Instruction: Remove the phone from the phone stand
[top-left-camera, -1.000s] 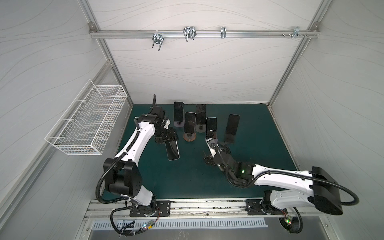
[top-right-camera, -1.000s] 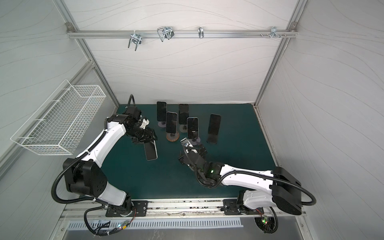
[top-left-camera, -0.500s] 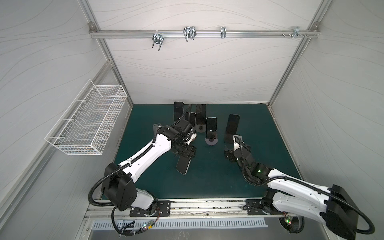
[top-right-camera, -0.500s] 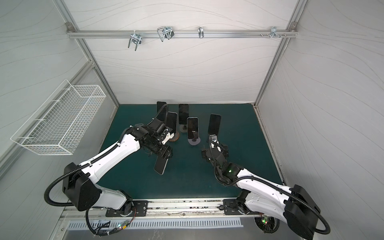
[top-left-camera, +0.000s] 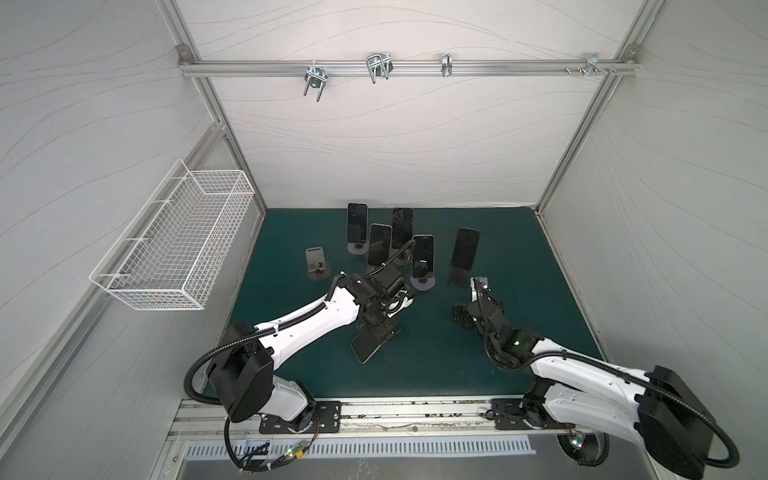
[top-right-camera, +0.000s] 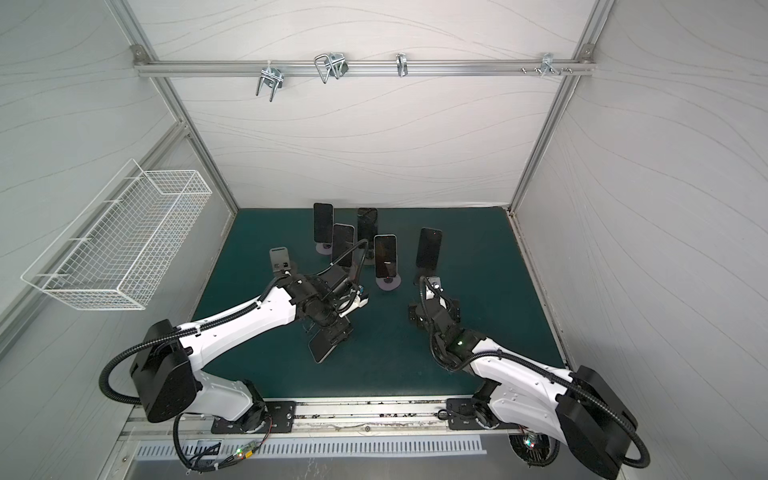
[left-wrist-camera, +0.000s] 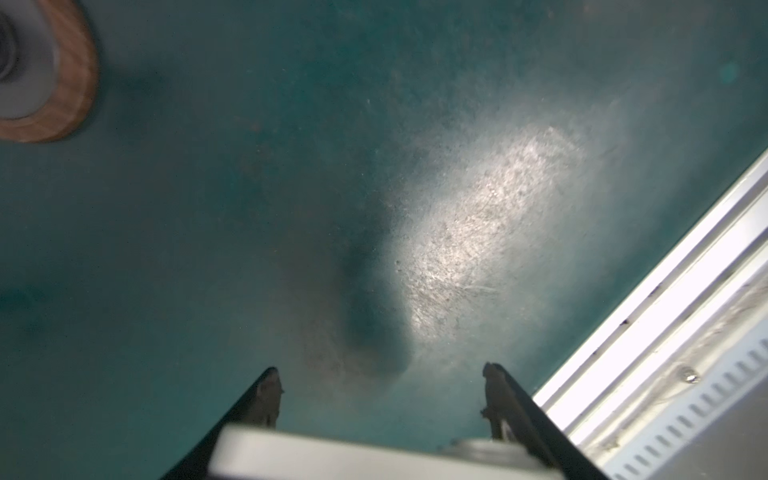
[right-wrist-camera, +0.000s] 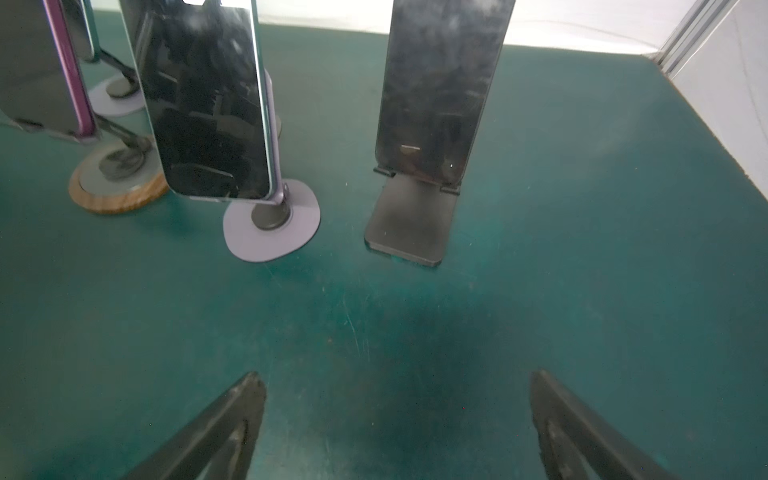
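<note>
- Nearest of all, a slotted metal strip runs along the front edge. The white-and-black arms rise from black plates just beyond it.
- The floor is a matte dark-green mat, finely scuffed. In the left wrist view it glares under the light.
- Over the near middle of the mat, the left gripper is clamped on the phone, a thin, glossy dark slab with rounded corners.
- Its fingers pinch the phone's two long edges at its far part and stand just the phone's width apart. The near part sticks out free beyond them.
- The phone lies nearly flat with its dark face up. Its long axis runs diagonally, with the free end toward the front left and the gripped end toward the back right. Whether it touches the mat I cannot tell.
- To the right and a little farther back, the right gripper holds nothing. Its black wedge-shaped fingers are spread wide over bare mat.
- Beyond it are a black flat-plate folding stand and a round grey-based stand, each carrying an upright dark handset.
- A wood-rimmed base sits just beside the round grey-based stand.
- At the back left the grey phone stand has a bare plate and is well apart from the held phone.
- A white wire basket hangs on the left wall.
</note>
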